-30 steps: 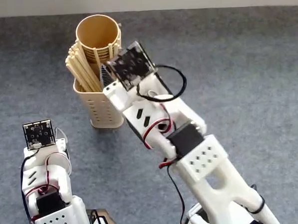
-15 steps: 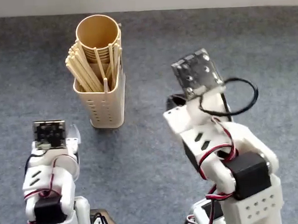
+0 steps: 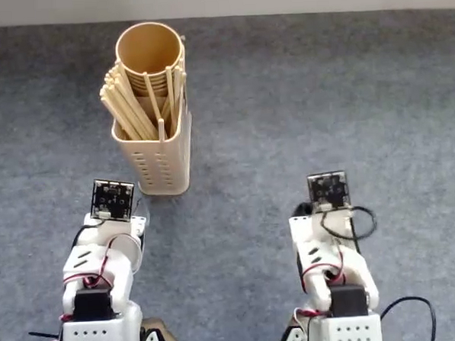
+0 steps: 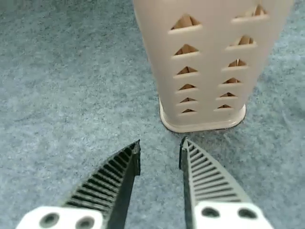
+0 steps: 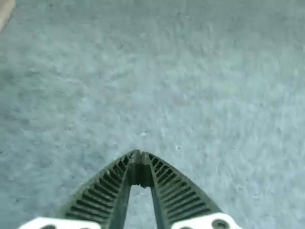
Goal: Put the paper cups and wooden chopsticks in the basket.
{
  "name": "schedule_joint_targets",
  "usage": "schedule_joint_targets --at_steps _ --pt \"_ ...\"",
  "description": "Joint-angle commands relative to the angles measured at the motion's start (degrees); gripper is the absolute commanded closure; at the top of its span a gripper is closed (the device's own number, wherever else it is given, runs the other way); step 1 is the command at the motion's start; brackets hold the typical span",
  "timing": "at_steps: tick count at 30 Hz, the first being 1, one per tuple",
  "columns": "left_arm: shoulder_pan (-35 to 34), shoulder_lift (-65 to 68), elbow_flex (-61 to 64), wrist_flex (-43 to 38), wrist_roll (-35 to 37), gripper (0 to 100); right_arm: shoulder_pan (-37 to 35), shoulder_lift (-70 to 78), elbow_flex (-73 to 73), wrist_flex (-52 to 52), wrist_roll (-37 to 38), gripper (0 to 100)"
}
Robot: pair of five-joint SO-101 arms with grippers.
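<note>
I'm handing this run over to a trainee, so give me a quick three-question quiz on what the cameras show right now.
1. True or false: the left end effector is shut.
2. The paper cups are: A) scattered loose; B) standing in the basket; C) crushed flat.
3. Fill in: the right end effector is ____ and holds nothing.

Key: 1 false, it is open; 2 B; 3 shut.

Beige basket (image 3: 162,162) (w/ triangle-slot pattern), tan paper cups (image 3: 149,48), pale chopsticks (image 3: 125,107) & grey carpet (image 3: 323,97)
</note>
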Motion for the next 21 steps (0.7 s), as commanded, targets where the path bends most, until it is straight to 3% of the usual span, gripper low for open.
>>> schedule_joint_targets --at_steps 1,4,10,12,21 --pt "0.4 -0.31 1.01 -1.05 0.26 85 4.97 0.84 6.55 0.22 -0.62 99.4" --pt "0.4 -0.22 1.01 4.13 0.26 85 10.42 -0.04 7.16 1.01 -0.53 99.4" --pt "0.4 -0.4 1.01 25.32 0.26 85 18.07 -0.57 7.34 15.43 -0.53 99.4" --pt "0.57 -0.31 1.01 25.14 0.35 85 18.68 -0.75 7.25 21.76 -0.44 99.4" --pt "0.57 -0.31 1.01 24.97 0.35 85 18.77 -1.98 7.34 21.93 -0.44 99.4"
